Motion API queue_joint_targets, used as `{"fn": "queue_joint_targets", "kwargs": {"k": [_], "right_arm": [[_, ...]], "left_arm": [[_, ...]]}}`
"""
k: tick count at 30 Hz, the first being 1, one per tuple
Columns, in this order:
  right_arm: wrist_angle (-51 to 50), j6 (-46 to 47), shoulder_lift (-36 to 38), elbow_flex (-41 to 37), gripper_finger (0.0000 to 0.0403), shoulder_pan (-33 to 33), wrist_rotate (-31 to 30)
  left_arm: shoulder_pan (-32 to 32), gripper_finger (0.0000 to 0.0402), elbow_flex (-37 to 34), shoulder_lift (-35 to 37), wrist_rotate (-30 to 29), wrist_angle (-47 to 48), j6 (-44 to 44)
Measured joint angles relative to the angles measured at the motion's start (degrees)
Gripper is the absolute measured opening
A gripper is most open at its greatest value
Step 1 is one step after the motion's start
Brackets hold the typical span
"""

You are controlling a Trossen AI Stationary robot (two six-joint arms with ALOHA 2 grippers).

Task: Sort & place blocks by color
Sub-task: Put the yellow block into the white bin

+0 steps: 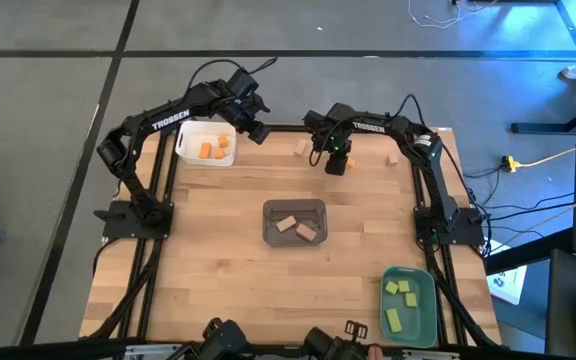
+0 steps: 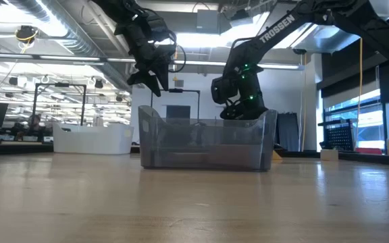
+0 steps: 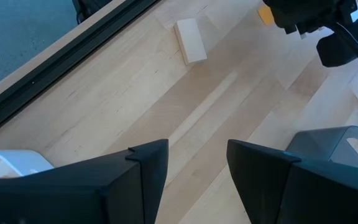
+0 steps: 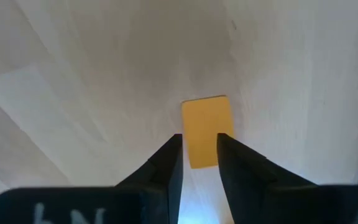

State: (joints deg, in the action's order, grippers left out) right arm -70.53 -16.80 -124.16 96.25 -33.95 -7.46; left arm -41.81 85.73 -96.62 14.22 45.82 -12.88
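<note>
at the far left of the table (image 1: 218, 260) sits a white tray (image 1: 190, 140) holding orange blocks (image 1: 213, 149). the left gripper (image 1: 258, 130) hangs in the air just beside that tray's right edge, over the far rim of the table; its jaws stand apart with nothing between them, and through the gap its wrist view shows only bare wood. a little further right, near the far edge, a pale tan block (image 1: 300, 148) lies alone on the table, well apart from any tray; the left wrist view shows it as a short bar (image 3: 190, 40)

in the middle of the table is the grey tray (image 1: 294, 222) with two tan blocks (image 1: 296, 227) lying inside it. beyond it, toward the far edge, the right gripper (image 1: 335, 163) hovers just above the table with its fingers (image 4: 166, 163) over an orange block (image 4: 207, 129); the near end of the block lies below the tips, and the jaws are not pressing on it yet. the block rests flat on the wood

right of that, another tan block (image 1: 392, 159) lies near the far right corner. at the near right corner is the teal tray (image 1: 408, 305) holding four yellow-green blocks (image 1: 401, 300)
</note>
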Motion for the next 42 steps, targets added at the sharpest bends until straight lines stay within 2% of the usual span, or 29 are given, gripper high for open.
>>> {"fn": "queue_joint_targets", "kwargs": {"k": [15,42], "right_arm": [[0.5,-1.7,0.0,0.0,0.0186,0.3,-0.5],[-0.3,-3.3,0.0,-0.4,0.0190,-2.8,2.2]], "left_arm": [[0.0,0.0156,0.0,0.0,0.0,0.0,0.0],[0.0,0.0156,0.0,0.0,0.0,0.0,0.0]]}}
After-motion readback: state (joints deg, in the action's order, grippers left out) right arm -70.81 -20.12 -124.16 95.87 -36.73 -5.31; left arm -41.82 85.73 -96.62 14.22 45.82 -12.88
